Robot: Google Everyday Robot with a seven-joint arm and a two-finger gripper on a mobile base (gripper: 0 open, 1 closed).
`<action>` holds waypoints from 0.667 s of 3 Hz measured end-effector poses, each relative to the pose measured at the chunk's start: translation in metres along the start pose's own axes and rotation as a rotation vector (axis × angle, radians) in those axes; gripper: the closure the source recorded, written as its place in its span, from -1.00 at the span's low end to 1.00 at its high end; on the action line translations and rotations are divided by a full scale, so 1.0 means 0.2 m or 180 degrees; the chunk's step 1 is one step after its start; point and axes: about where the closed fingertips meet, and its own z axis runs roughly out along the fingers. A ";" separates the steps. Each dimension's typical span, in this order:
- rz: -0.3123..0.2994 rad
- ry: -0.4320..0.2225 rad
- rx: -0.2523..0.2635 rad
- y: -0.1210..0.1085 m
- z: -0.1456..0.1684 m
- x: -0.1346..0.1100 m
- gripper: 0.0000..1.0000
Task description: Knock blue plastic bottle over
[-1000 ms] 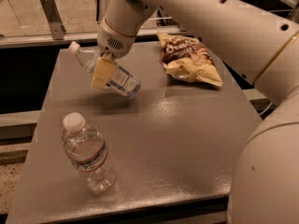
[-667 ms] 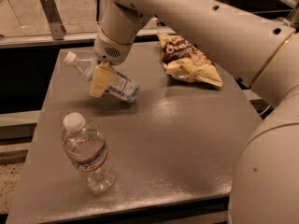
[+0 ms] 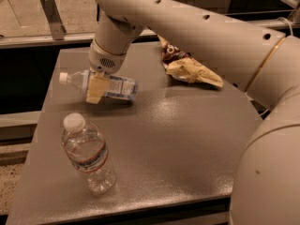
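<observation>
The blue plastic bottle (image 3: 104,85) lies on its side on the grey table (image 3: 187,139) at the back left, white cap pointing left, pale blue-and-white label facing up. My gripper (image 3: 97,89) hangs from the white arm right over the bottle's middle, its yellowish finger (image 3: 97,87) against the front of the bottle.
A wider clear ribbed bottle (image 3: 87,153) with a red-and-blue band stands upright at the front left. A crumpled chip bag (image 3: 190,65) lies at the back right. My arm crosses the right side of the view. The table's left edge drops to the floor.
The bottle has tipped from leaning to lying flat, cap swinging down to the left. My gripper has moved down and slightly left with it.
</observation>
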 end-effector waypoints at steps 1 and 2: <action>-0.0011 -0.0022 0.0042 -0.01 0.02 -0.01 -0.90; -0.0010 -0.0027 0.0056 -0.01 0.02 -0.01 -1.00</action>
